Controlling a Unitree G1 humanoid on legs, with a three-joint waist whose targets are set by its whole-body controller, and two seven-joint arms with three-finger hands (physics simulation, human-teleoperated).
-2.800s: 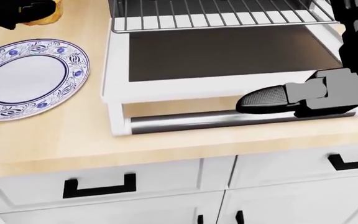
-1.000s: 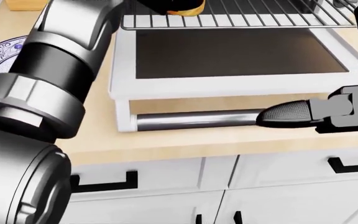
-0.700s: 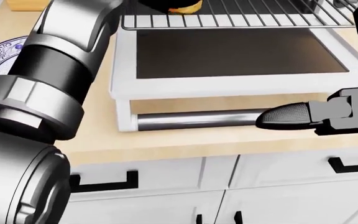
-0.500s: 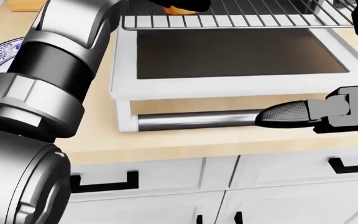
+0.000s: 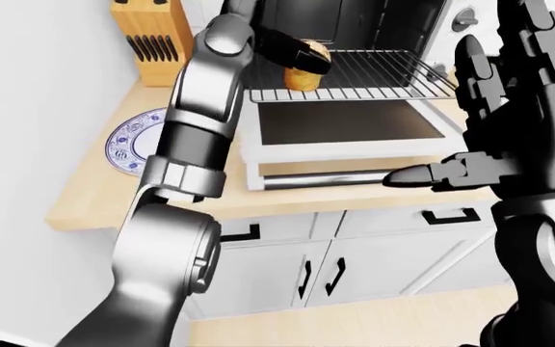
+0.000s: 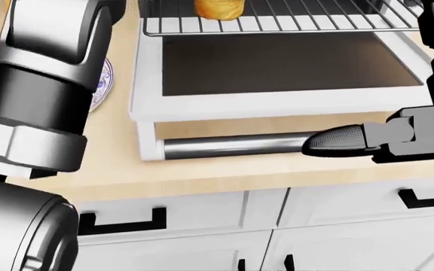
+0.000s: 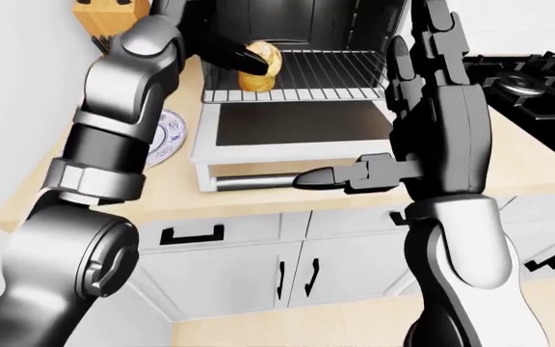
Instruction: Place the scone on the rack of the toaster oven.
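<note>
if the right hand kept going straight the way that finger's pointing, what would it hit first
Probably the toaster oven door's handle: the right hand has one finger pointing left along that bar, apparently at its end. Depth is uncertain.

My left arm [image 6: 44, 84] covers most of the plate [image 6: 104, 79] in head view, and the frame top clips the scone [image 6: 218, 8]. Left hand [image 5: 292, 52] overlaps the scone in both eye views; can't tell whether the fingers touch it. Right hand [image 5: 509, 94] blocks the oven's right side.
</note>
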